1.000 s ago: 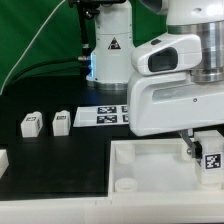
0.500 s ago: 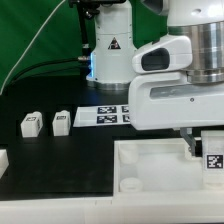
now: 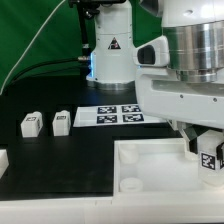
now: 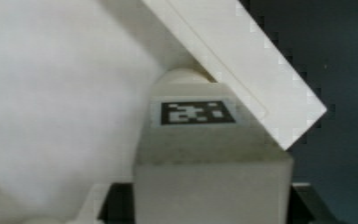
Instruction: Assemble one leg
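Gripping the leg (image 3: 211,160), hand (image 3: 206,150) over tray (image 3: 150,146), exterior view alone showing two loose legs (image 3: 31,124) (image 3: 61,121)

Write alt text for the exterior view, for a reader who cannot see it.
The tool grips a white tagged leg over the tray part at the exterior view's right. Two loose legs and the marker board lie on the black table.

white leg (image 4: 202,165) carrying a black-and-white checked tag (image 4: 197,111)
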`<action>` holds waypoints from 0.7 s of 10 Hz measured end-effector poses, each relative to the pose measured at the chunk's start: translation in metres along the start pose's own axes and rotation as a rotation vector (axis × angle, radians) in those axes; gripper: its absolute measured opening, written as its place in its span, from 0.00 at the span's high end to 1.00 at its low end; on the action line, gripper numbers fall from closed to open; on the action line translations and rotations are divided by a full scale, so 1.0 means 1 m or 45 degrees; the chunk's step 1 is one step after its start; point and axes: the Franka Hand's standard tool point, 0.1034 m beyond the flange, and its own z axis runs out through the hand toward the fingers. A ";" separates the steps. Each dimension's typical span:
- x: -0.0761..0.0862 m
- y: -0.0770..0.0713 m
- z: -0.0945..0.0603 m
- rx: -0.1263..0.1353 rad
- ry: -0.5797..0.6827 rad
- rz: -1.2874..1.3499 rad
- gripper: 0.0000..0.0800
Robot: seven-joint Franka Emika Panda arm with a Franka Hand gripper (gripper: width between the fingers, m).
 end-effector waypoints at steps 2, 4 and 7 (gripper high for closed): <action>-0.001 0.002 0.000 -0.007 -0.007 0.315 0.63; -0.002 0.002 0.000 -0.012 -0.007 0.434 0.63; -0.016 -0.004 0.003 -0.013 -0.015 0.429 0.36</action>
